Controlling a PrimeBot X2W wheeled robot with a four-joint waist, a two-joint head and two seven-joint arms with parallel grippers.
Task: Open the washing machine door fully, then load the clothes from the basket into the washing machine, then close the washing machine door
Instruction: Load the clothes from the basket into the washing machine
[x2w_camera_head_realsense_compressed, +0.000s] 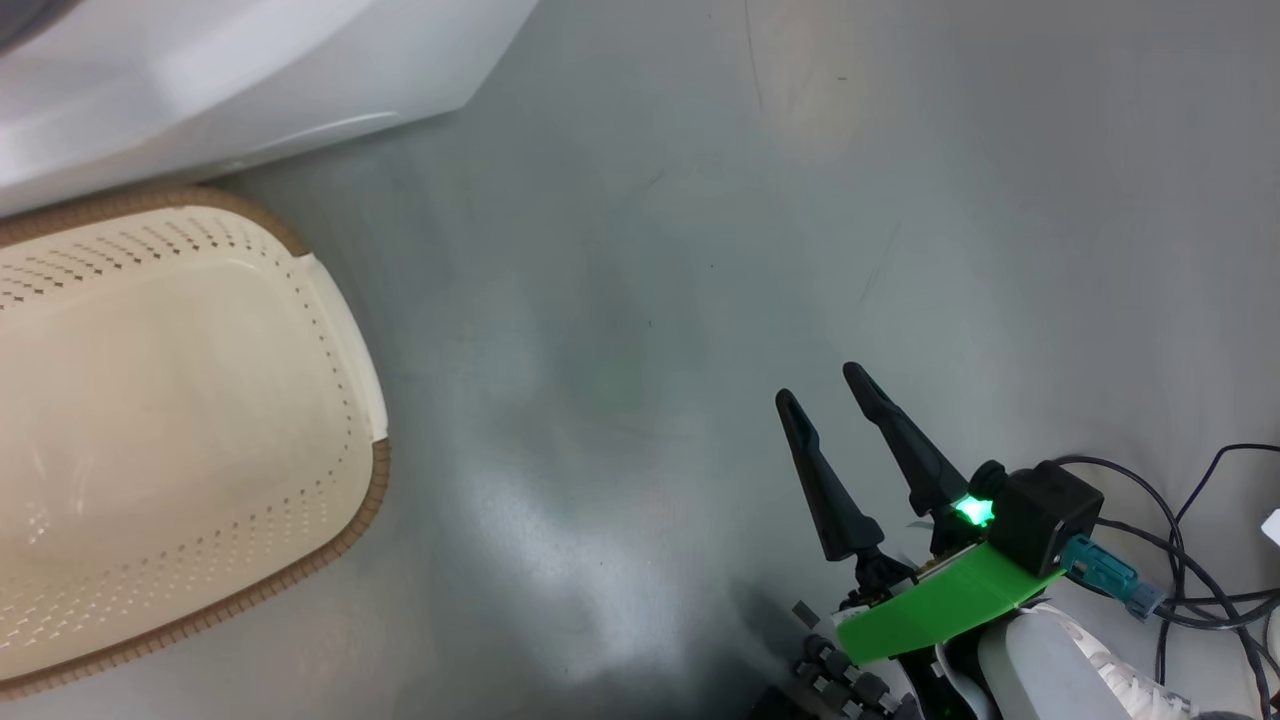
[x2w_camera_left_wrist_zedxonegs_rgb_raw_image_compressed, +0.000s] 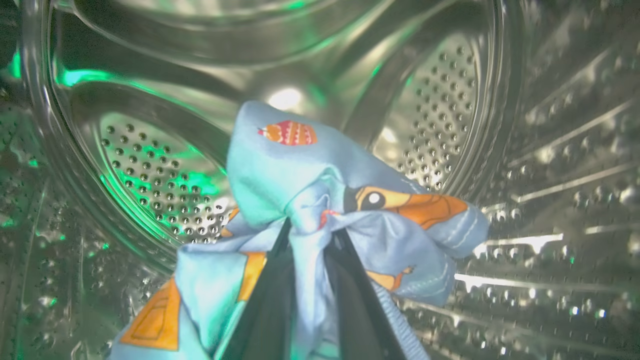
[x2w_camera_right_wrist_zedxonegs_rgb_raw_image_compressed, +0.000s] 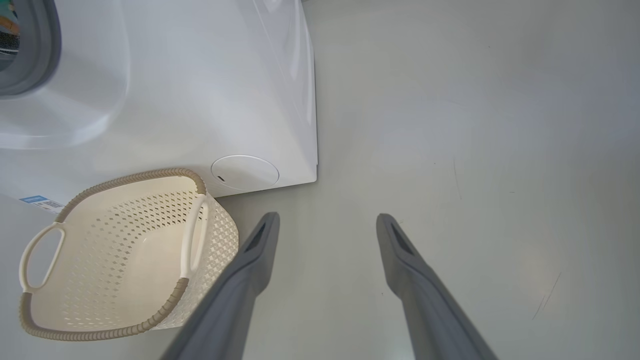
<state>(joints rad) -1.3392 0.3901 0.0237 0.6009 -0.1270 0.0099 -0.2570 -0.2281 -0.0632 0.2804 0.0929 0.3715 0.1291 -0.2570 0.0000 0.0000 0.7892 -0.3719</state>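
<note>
In the left wrist view my left gripper (x2w_camera_left_wrist_zedxonegs_rgb_raw_image_compressed: 309, 230) is shut on the clothes (x2w_camera_left_wrist_zedxonegs_rgb_raw_image_compressed: 295, 170), a bunched light blue piece with orange cartoon prints, held up inside the perforated steel drum (x2w_camera_left_wrist_zedxonegs_rgb_raw_image_compressed: 165, 185) of the washing machine (x2w_camera_head_realsense_compressed: 200, 80). The cream perforated basket (x2w_camera_head_realsense_compressed: 170, 420) with its brown rim stands on the floor right in front of the machine, with no cloth inside. The basket (x2w_camera_right_wrist_zedxonegs_rgb_raw_image_compressed: 115, 250) also sits left of my right gripper (x2w_camera_right_wrist_zedxonegs_rgb_raw_image_compressed: 327, 220), which hangs open over bare floor. In the head view my right gripper (x2w_camera_head_realsense_compressed: 820, 385) is at the lower right. The washing machine door is out of view.
The white machine front (x2w_camera_right_wrist_zedxonegs_rgb_raw_image_compressed: 200, 100) carries a round service cap (x2w_camera_right_wrist_zedxonegs_rgb_raw_image_compressed: 245, 171) low down, and its grey gasket (x2w_camera_right_wrist_zedxonegs_rgb_raw_image_compressed: 35, 55) shows at the upper left. Black cables (x2w_camera_head_realsense_compressed: 1190, 560) lie on the grey floor (x2w_camera_head_realsense_compressed: 700, 250) at the far right.
</note>
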